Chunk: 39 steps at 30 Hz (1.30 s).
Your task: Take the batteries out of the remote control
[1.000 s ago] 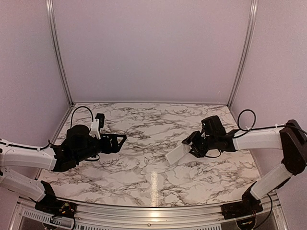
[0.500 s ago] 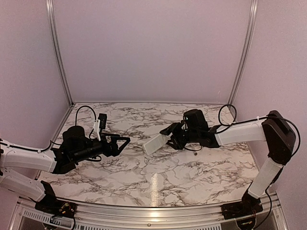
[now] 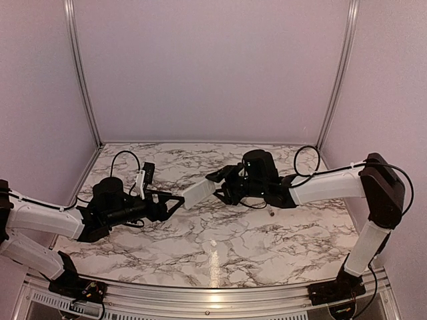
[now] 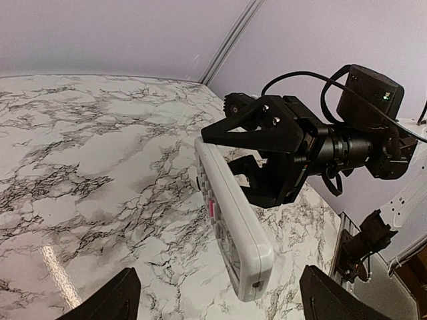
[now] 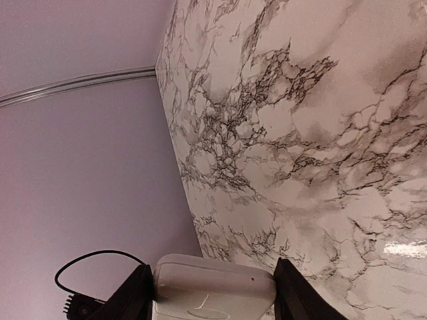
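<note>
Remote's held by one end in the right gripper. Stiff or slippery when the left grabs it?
Likely stiff: the remote control juts straight from the right gripper, gripped at one end, with no visible sag. Probably light too. Its smooth white shell may be slippery, so it could pivot if the open left gripper clamps the free end.
</note>
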Each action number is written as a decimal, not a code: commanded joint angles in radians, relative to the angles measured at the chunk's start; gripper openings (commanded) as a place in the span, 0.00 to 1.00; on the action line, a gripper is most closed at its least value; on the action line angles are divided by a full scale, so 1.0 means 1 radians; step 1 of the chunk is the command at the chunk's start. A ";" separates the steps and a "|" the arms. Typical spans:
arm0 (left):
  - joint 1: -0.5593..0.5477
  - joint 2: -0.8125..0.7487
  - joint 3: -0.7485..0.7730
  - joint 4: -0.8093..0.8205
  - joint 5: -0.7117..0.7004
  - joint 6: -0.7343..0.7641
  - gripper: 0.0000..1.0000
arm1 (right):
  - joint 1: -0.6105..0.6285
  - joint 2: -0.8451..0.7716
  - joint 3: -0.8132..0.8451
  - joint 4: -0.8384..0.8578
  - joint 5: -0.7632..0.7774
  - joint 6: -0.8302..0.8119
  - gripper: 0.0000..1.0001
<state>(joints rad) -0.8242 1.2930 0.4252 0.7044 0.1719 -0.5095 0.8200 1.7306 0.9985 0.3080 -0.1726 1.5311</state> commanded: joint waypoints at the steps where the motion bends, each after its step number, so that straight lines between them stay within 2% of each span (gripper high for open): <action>1: -0.006 0.025 0.021 0.035 0.021 0.000 0.86 | 0.028 0.021 0.065 0.035 0.038 0.030 0.00; 14: -0.005 0.063 0.036 0.043 0.010 -0.009 0.66 | 0.092 0.084 0.137 0.027 0.065 0.035 0.00; 29: -0.006 0.072 0.044 0.026 -0.015 -0.015 0.52 | 0.122 0.140 0.202 0.018 0.055 0.022 0.00; 34: -0.005 0.074 0.047 0.019 -0.029 -0.017 0.40 | 0.127 0.138 0.216 0.002 0.058 0.007 0.00; 39: -0.006 0.080 0.051 0.012 -0.041 -0.018 0.22 | 0.135 0.138 0.226 -0.016 0.066 -0.003 0.00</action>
<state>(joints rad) -0.8219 1.3586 0.4469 0.7155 0.1284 -0.5297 0.9360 1.8538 1.1767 0.3077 -0.1184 1.5410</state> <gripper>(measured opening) 0.265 0.563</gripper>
